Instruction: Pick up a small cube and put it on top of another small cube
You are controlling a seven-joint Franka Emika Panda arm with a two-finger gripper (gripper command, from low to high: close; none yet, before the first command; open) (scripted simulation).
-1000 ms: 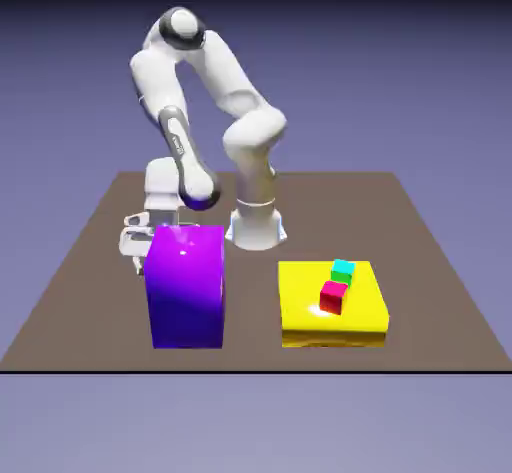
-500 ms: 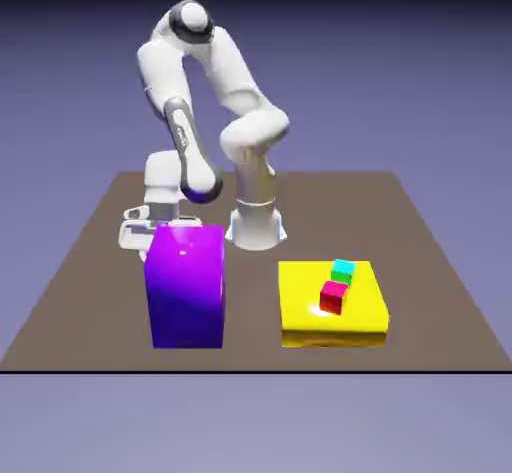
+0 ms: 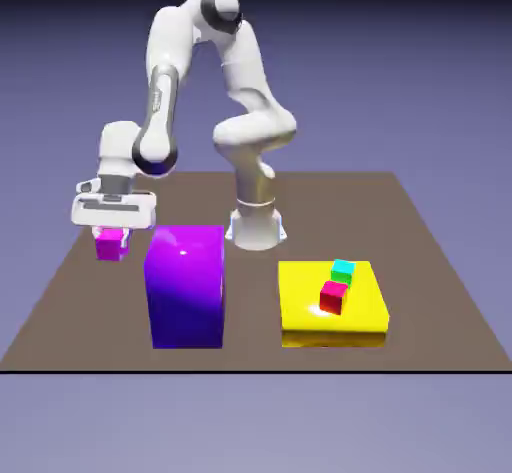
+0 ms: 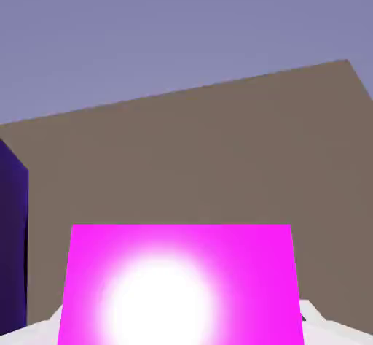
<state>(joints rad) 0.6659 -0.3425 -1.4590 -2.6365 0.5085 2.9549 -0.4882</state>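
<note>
My gripper (image 3: 111,233) is shut on the small magenta-pink cube (image 3: 111,245), which hangs just under the hand at the exterior view's left, above the table and left of the large purple block (image 3: 186,286). In the hand view the magenta cube (image 4: 181,285) fills the bottom between the fingers. Other small cubes stand on the yellow slab (image 3: 300,306) at the exterior view's right: a red cube (image 3: 333,298) and a green-cyan cube (image 3: 340,277) behind it.
The tall purple block stands right beside the held cube and shows as a dark edge (image 4: 12,241) at the hand view's left. The brown table (image 3: 430,261) extends to the front edge. The robot's base (image 3: 256,226) stands behind the block.
The gripper has closed on the magenta cube behind the purple block, then risen and swung to the exterior view's left, carrying the cube into view.
</note>
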